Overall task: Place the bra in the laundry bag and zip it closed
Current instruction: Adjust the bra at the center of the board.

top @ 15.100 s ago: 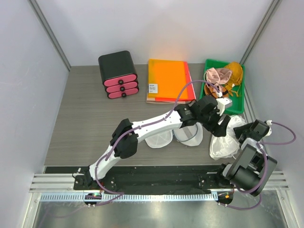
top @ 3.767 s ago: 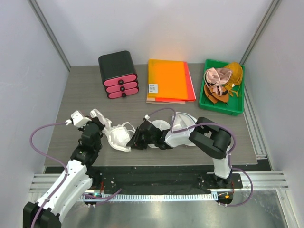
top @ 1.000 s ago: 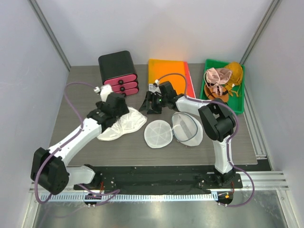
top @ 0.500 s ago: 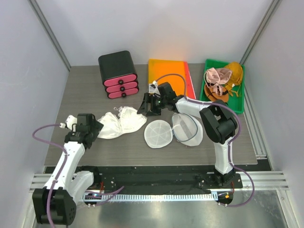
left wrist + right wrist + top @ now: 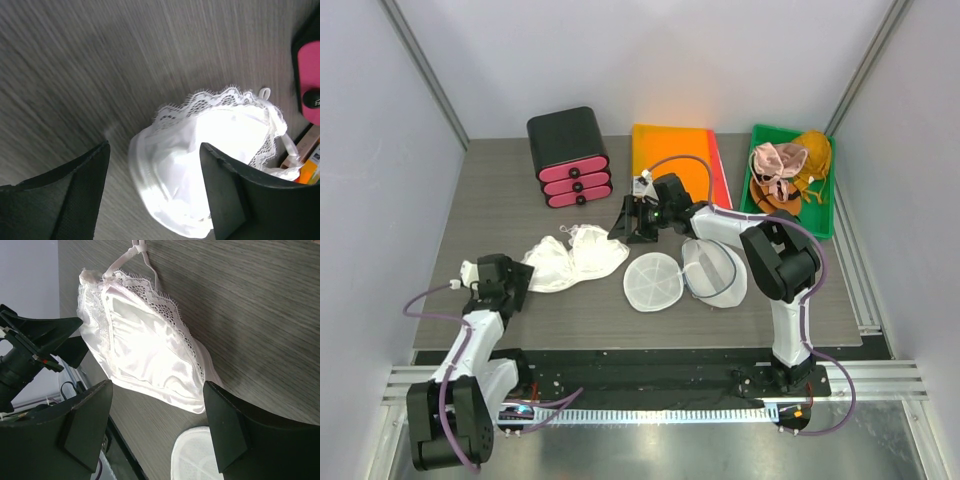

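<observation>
left gripper (image 5: 154, 165): fingers spread wide, nothing pinched, one white cup shows through the gap; can't tell if they touch it

right gripper (image 5: 157, 387): fingers spread too, holding nothing

bra (image 5: 575, 258): just one, white with lace trim, lying flat on the table (image 5: 500, 200) between the two sets of fingers; just ahead of the left ones and out past the tips of the right ones, so it's outside the bag

laundry bag (image 5: 685, 277): one, white mesh, opened into two round halves lying side by side; near the right fingers and well apart from the left ones, nothing in either half

drawer box (image 5: 568, 150): one black box with three pink drawer fronts, each with a dark knob, out beyond the bra from the left fingers

folders (image 5: 675, 165): an orange one on top of a red one, so two I can count, right behind the right fingers

green bin (image 5: 790, 233): one, off to the side away from both sets of fingers, with a heap of pinkish and orange-brown garments (image 5: 785, 170), too tangled to count

writing: one small white label (image 5: 642, 184) on the folder corner, print too tiny to read
</observation>
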Tool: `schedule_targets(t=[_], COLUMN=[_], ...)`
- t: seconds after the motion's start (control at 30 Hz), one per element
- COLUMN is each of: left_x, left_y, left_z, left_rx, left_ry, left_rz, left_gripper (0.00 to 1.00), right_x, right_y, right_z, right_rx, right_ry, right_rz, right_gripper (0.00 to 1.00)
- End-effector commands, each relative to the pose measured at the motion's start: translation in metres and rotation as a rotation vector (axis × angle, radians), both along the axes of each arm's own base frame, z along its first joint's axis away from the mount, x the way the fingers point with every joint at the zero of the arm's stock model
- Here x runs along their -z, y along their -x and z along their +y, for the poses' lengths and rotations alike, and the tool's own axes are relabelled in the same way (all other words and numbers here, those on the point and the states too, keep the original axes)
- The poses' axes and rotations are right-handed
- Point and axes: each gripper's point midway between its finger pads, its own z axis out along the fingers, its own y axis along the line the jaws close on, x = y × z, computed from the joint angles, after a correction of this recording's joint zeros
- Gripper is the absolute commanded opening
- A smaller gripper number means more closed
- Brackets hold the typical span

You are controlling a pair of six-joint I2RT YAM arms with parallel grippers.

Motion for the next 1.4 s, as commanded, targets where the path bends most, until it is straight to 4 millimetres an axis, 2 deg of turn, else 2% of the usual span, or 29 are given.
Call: schedule_targets(t=[0.0, 0.1, 0.17, 0.2, 0.23, 0.33, 0.43, 0.47, 0.5, 0.63, 0.67, 0.7, 0.77, 0.8, 0.87, 0.9, 0.97, 1.0, 1.03, 1.1, 1.17, 1.2, 1.37], left_x=[-0.002, -0.009, -0.016, -0.026, -0.032, -0.061, -0.088, -0.09, -0.097, -0.115, -0.117, -0.128, -0.132, -0.142, -0.143, -0.149, -0.155, -0.158, -0.163, -0.167, -0.171, -0.165, -0.163], left_y=[-0.012, -0.012, -0.013, -0.016, -0.017, -0.019, -0.014, -0.011, -0.011, -0.007, -0.007, -0.006, -0.006, -0.004, -0.004, -0.004, -0.004, -0.005, -0.003, -0.006, -0.008, -0.011, -0.022], left_z=[0.002, 0.008, 0.015, 0.016, 0.017, 0.017, 0.015, 0.017, 0.004, -0.01, -0.013, -0.018, -0.023, -0.026, -0.031, -0.042, -0.044, -0.058, -0.056, -0.071, -0.078, -0.083, -0.109], left_rx=[-0.001, -0.011, -0.02, -0.005, 0.004, 0.043, 0.073, 0.067, 0.11, 0.139, 0.158, 0.155, 0.17, 0.153, 0.159, 0.182, 0.155, 0.197, 0.16, 0.187, 0.197, 0.223, 0.309], left_ry=[0.002, -0.042, -0.089, -0.114, -0.127, -0.196, -0.289, -0.32, -0.327, -0.447, -0.491, -0.544, -0.614, -0.659, -0.729, -0.747, -0.823, -0.866, -0.925, -0.994, -1.02, -1.039, -1.098], left_rz=[-0.058, -0.09, -0.114, -0.148, -0.166, -0.26, -0.315, -0.314, -0.334, -0.343, -0.332, -0.349, -0.33, -0.338, -0.307, -0.32, -0.306, -0.299, -0.288, -0.273, -0.261, -0.241, -0.201], left_gripper=[0.69, 0.57, 0.39, 0.28, 0.0, 0.0, 0.0, 0.0, 0.0, 0.0, 0.0, 0.0, 0.0, 0.0, 0.0, 0.0, 0.0, 0.0, 0.0, 0.0, 0.0, 0.0, 0.0], right_x=[-0.026, -0.025, -0.021, -0.016, -0.014, -0.007, -0.007, -0.007, -0.008, -0.002, -0.002, -0.001, 0.0, 0.002, 0.005, 0.008, 0.014, 0.016, 0.02, 0.023, 0.026, 0.027, 0.026], right_y=[-0.002, -0.001, 0.0, -0.001, -0.002, 0.0, 0.006, 0.008, 0.009, 0.021, 0.023, 0.024, 0.024, 0.022, 0.021, 0.018, 0.017, 0.012, 0.011, 0.011, 0.011, 0.011, 0.008], right_z=[0.007, 0.007, 0.007, 0.005, 0.004, 0.001, 0.007, 0.01, 0.012, 0.028, 0.031, 0.033, 0.035, 0.034, 0.032, 0.031, 0.024, 0.019, 0.015, 0.012, 0.01, 0.009, 0.019], right_rx=[-0.013, -0.011, -0.008, 0.001, 0.006, 0.013, -0.018, -0.031, -0.037, -0.08, -0.084, -0.087, -0.074, -0.065, -0.056, -0.044, -0.034, -0.007, -0.005, 0.0, -0.001, 0.001, -0.009], right_ry=[-0.061, -0.061, -0.05, -0.036, -0.023, 0.05, 0.058, 0.057, 0.052, 0.043, 0.038, 0.035, 0.039, 0.044, 0.06, 0.078, 0.127, 0.159, 0.179, 0.2, 0.208, 0.212, 0.176], right_rz=[-0.053, -0.051, -0.047, -0.041, -0.044, -0.048, -0.048, -0.048, -0.043, -0.012, -0.008, -0.001, -0.005, -0.003, 0.0, -0.003, -0.011, -0.03, -0.041, -0.042, -0.042, -0.041, -0.029], right_gripper=[0.79, 0.79, 0.79, 0.79, 0.79, 0.78, 0.78, 0.78, 0.78, 0.77, 0.78, 0.77, 0.78, 0.77, 0.77, 0.77, 0.77, 0.77, 0.77, 0.77, 0.77, 0.77, 0.74])
